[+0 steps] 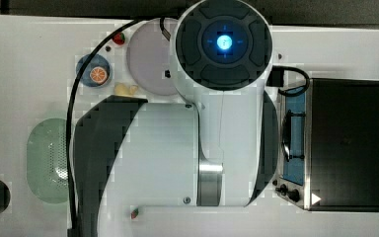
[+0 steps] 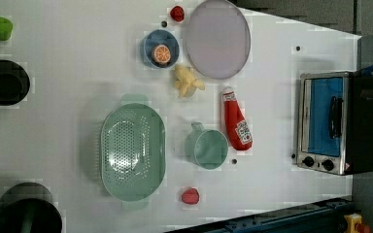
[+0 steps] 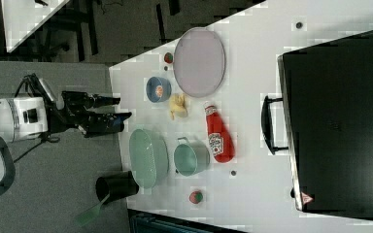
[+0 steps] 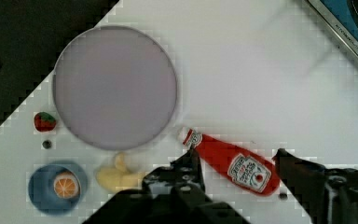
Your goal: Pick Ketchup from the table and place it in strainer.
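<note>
The Ketchup [image 2: 235,119], a small red bottle with a white cap, lies flat on the white table between the teal cup [image 2: 206,148] and the toaster oven [image 2: 328,121]. It also shows in the right view [image 3: 218,133]. In the wrist view the Ketchup [image 4: 233,161] lies between my two dark fingers, seen from above. My gripper [image 3: 125,108] hangs open well above the table, holding nothing. The strainer [image 2: 133,150], a pale mint-green oval basket, stands empty at the left view's left of the cup. In the top view my arm hides the Ketchup, and the strainer [image 1: 49,160] shows at the left.
A greyish-lilac plate [image 2: 217,39], a blue bowl with an orange slice [image 2: 160,48] and a banana [image 2: 187,82] lie near the Ketchup's cap end. Strawberries [image 2: 190,196] [image 2: 177,13] sit on the table. Black containers [image 2: 5,82] stand at the left view's left edge.
</note>
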`<state>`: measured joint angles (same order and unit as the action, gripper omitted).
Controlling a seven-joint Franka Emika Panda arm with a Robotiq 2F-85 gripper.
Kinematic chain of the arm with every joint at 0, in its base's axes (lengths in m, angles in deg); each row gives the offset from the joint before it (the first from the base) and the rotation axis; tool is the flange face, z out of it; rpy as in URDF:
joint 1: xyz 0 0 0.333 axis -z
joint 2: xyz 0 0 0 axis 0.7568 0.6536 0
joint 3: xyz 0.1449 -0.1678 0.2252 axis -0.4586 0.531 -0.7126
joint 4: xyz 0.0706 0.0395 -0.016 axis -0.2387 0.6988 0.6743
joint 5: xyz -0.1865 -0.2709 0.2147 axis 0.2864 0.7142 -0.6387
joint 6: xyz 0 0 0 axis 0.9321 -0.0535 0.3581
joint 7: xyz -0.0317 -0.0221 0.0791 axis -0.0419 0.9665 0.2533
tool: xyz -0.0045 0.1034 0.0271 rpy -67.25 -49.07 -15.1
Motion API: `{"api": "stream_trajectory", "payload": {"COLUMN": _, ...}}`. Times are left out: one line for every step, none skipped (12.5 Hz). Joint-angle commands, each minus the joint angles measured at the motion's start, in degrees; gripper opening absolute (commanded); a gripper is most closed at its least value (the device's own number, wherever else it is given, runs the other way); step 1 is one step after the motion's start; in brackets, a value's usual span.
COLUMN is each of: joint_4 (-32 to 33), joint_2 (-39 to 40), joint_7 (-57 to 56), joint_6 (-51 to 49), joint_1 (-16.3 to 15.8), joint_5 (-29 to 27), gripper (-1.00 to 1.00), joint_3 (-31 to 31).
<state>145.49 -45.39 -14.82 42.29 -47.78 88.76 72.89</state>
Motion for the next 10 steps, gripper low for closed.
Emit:
{"api": "stream_trajectory", "payload": {"joint_4": 6.09, "joint_2": -8.42, "joint_7": 1.11, "joint_6": -7.13, "joint_1": 5.86, "joint_5": -1.47, "gripper": 0.59, "joint_3": -3.06}}
{"api": "stream_trajectory", "payload": {"joint_4": 7.15, "joint_2": -8.36, "joint_7": 1.08, "joint_6": -7.10, "joint_1": 5.81, "joint_5": -1.48, "gripper": 0.81, "joint_3": -3.12}}
{"api": "stream_trajectory", "payload": {"joint_4": 8.52, "joint_2": -8.23, "joint_7": 0.59, "joint_6": -6.60, "joint_1": 5.66, "joint_5": -1.48, "gripper": 0.99, "joint_3": -3.21}}
{"api": "stream_trajectory", "payload": {"joint_4": 10.09, "joint_2": -8.06, "joint_7": -0.83, "joint_6": -5.56, "joint_1": 5.45, "joint_5": -1.48, "gripper": 1.00, "joint_3": -3.42}}
{"api": "stream_trajectory", "payload": {"joint_4": 11.87, "joint_2": -7.85, "joint_7": -2.86, "joint_6": -4.20, "joint_1": 5.29, "joint_5": -1.48, "gripper": 1.00, "joint_3": -3.77}}
{"api": "stream_trajectory", "payload": {"joint_4": 13.79, "joint_2": -7.60, "joint_7": -5.35, "joint_6": -2.86, "joint_1": 5.13, "joint_5": -1.48, "gripper": 1.00, "joint_3": -4.14}}
{"api": "stream_trajectory", "payload": {"joint_4": 15.74, "joint_2": -7.35, "joint_7": -8.36, "joint_6": -1.74, "joint_1": 5.04, "joint_5": -1.48, "gripper": 1.00, "joint_3": -4.61}}
{"api": "stream_trajectory", "payload": {"joint_4": 17.76, "joint_2": -7.10, "joint_7": -11.95, "joint_6": -0.46, "joint_1": 4.96, "joint_5": -1.47, "gripper": 1.00, "joint_3": -5.10}}
{"api": "stream_trajectory", "payload": {"joint_4": 19.89, "joint_2": -6.94, "joint_7": -15.95, "joint_6": 1.22, "joint_1": 4.93, "joint_5": -1.47, "gripper": 1.00, "joint_3": -5.74}}
{"api": "stream_trajectory", "payload": {"joint_4": 22.06, "joint_2": -6.69, "joint_7": -20.52, "joint_6": 3.33, "joint_1": 4.92, "joint_5": -1.47, "gripper": 1.00, "joint_3": -6.42}}
